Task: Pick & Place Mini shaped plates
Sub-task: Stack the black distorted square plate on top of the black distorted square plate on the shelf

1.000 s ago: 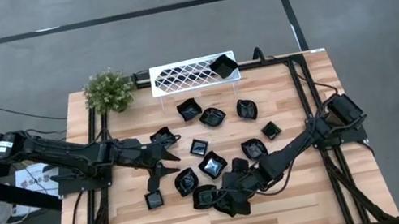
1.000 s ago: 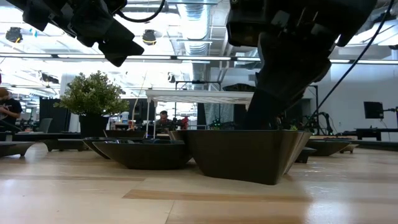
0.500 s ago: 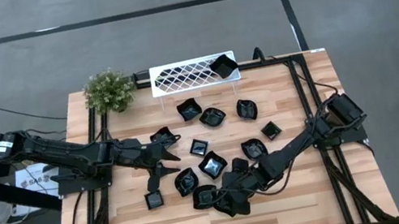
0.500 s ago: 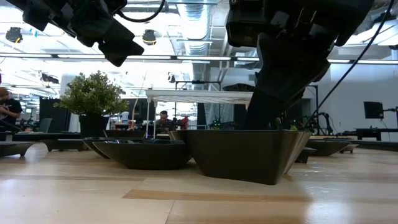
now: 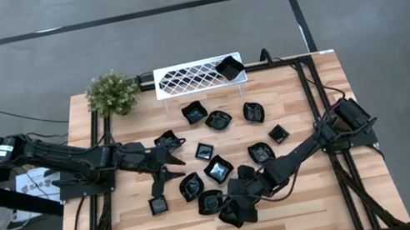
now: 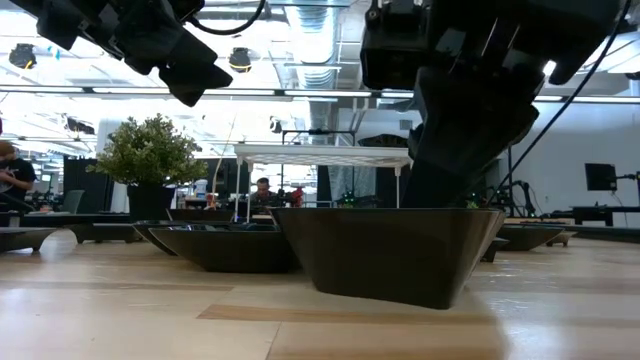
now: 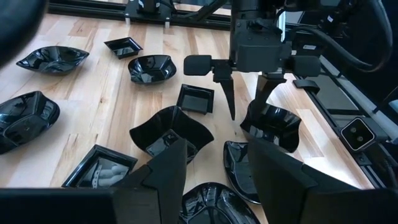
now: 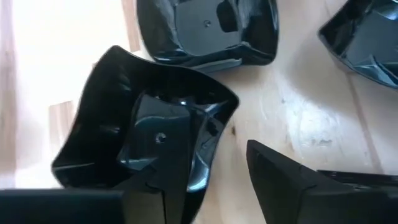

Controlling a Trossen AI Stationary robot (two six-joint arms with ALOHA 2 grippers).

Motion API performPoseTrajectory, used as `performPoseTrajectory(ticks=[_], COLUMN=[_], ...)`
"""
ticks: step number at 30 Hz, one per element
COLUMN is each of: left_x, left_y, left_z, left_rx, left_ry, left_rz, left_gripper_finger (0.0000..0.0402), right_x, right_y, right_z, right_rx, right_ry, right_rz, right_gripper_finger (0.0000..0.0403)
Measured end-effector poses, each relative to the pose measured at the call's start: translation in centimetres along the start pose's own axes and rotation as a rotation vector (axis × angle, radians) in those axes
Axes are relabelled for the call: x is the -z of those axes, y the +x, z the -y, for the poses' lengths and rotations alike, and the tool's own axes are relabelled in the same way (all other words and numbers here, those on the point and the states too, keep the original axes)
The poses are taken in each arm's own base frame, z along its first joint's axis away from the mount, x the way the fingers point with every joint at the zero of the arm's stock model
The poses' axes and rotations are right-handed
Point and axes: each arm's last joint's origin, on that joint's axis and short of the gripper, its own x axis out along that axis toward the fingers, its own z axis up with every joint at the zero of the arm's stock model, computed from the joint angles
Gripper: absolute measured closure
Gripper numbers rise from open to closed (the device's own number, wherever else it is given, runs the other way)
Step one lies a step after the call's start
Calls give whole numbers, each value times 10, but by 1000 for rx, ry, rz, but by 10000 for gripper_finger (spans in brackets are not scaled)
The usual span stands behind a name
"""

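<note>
Hovering over the scattered mini shaped plates (image 5: pixel 214 120), the left hand (image 5: pixel 166 172) waits with fingers parted and empty, unmoved over the past second, above the surface (image 5: pixel 322 204). To the right, the right hand (image 5: pixel 234 208) has been narrowing on a wavy-rimmed plate (image 8: pixel 146 134) at the near edge of the cluster, one finger inside the rim, one outside; the dish has slid slightly, so a grasp looks imminent but not yet secure. One plate (image 5: pixel 229 67) already sits on the white rack (image 5: pixel 190 76).

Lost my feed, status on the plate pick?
Right gripper open astride a mini plate's rim. Left gripper open, hovering. Other plates crowd close.
</note>
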Motion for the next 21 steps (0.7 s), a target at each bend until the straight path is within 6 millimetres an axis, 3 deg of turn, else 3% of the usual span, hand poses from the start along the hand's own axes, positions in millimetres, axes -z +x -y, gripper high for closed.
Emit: performPoseTrajectory(ticks=[8,21], left_x=[0,0], left_y=[0,0], left_z=[0,0], left_rx=[0,0], left_ry=[0,0], left_rz=[0,0], left_gripper_finger=[229,229], right_x=[0,0], right_y=[0,0], right_z=[1,0], right_rx=[4,-18], right_ry=[5,4], right_rz=[0,-17], right_gripper_finger=[273,371])
